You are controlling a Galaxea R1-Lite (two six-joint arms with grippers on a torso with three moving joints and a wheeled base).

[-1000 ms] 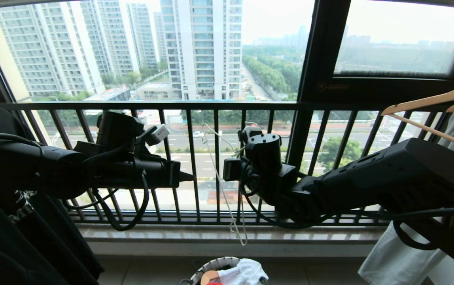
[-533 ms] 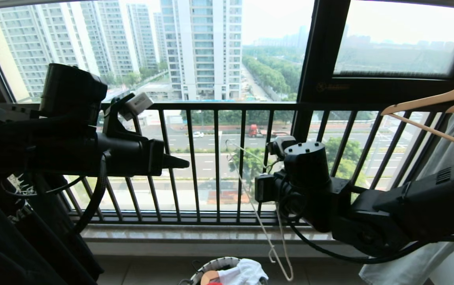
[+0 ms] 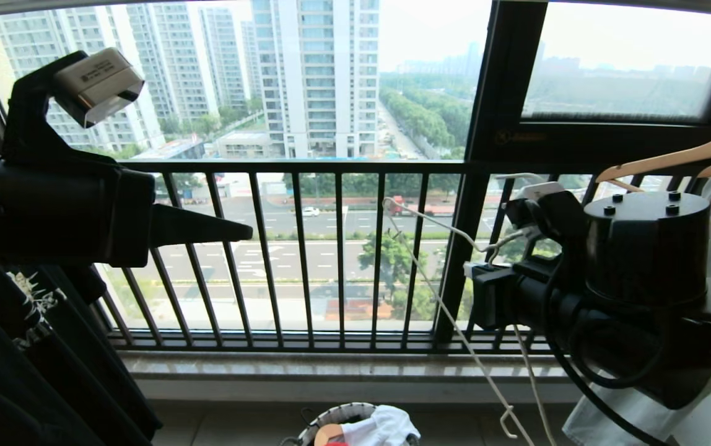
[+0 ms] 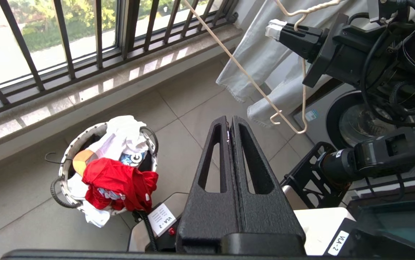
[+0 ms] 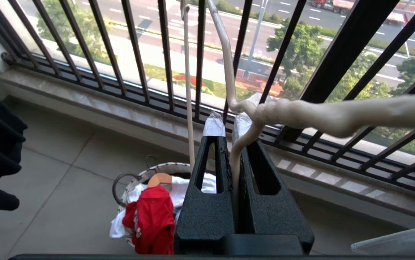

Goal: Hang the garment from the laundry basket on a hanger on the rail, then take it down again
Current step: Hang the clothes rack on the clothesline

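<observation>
Right gripper (image 5: 229, 131), frame centre, pinches the hanger (image 5: 229, 83) at its twisted neck; the shirt (image 5: 151, 218) (red) lies lower left in the basket (image 5: 135, 180); left gripper (image 4: 230, 124) closed, empty.

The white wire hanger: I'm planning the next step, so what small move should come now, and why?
Probably raise the hanger toward the rail, with the empty, shut left gripper kept up out of the way: the right gripper already holds the hanger bare.

the laundry basket (image 3: 331, 414) is cut off by the head view's bottom edge; the hanger (image 3: 454, 322) runs off there too.
</observation>
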